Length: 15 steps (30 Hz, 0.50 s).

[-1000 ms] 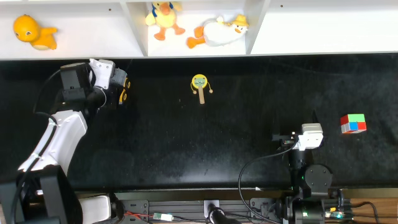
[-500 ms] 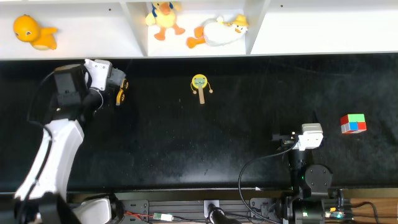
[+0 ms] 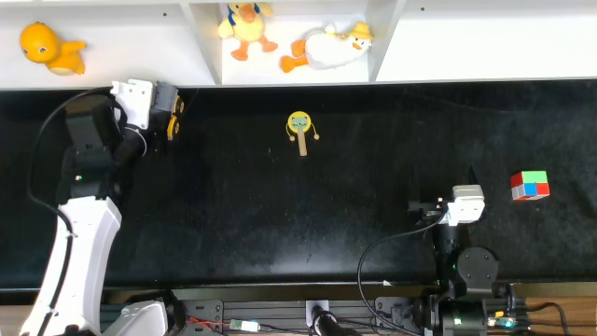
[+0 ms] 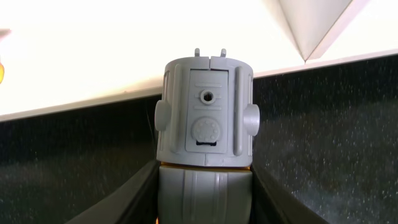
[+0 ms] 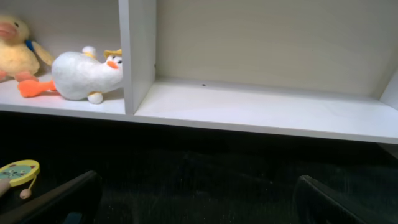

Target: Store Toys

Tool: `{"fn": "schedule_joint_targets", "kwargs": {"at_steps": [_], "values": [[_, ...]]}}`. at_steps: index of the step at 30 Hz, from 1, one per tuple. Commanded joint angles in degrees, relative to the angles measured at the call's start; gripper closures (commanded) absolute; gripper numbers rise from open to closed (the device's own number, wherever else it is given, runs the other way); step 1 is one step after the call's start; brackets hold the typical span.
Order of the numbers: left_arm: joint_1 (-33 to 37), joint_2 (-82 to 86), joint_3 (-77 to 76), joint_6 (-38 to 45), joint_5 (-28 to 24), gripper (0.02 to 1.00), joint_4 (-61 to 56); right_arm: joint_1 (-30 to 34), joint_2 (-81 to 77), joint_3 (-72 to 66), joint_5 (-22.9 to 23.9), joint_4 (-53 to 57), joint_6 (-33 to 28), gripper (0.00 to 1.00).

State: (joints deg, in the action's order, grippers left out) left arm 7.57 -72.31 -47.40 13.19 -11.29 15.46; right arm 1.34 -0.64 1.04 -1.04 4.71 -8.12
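Left arm: I see it extended far-left, at the white shelf (image 3: 466, 81) front edge. The left gripper (image 3: 164, 110) is pinching a yellow-and-grey toy vehicle (image 4: 207, 118). Right arm: folded near its base, right gripper (image 5: 199, 200) jaws spread.

- We see a black, finely speckled worktop (image 3: 373, 187) stretching from side to side across the top view.
- Along the bottom edge of that view, we find a dark metal rail (image 3: 270, 306) running just beyond the worktop's near edge.
- Beside the rail, we make out a few thin loose wires (image 3: 210, 322).
- In the bottom right corner, we see a strip of brown wooden surface (image 3: 574, 317).
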Motion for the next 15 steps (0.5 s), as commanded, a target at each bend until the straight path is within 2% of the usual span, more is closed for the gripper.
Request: {"fn": "schedule_joint_targets", "kwargs": {"at_steps": [1, 8, 15], "values": [[-0.26, -2.82, -7.13, -1.46, -0.15, 0.829, 0.39, -0.35, 0.39, -0.76, 0.66, -0.24, 0.44, 0.007], [-0.26, -13.22, -20.02, -3.34, -0.31, 0.836, 3.54, -0.35, 0.39, -0.76, 0.66, -0.24, 0.44, 0.005], [-0.55, -22.71, -29.07, -5.01, -4.26, 0.851, 4.37, -0.35, 0.39, -0.76, 0.66, -0.24, 0.44, 0.005]]}}
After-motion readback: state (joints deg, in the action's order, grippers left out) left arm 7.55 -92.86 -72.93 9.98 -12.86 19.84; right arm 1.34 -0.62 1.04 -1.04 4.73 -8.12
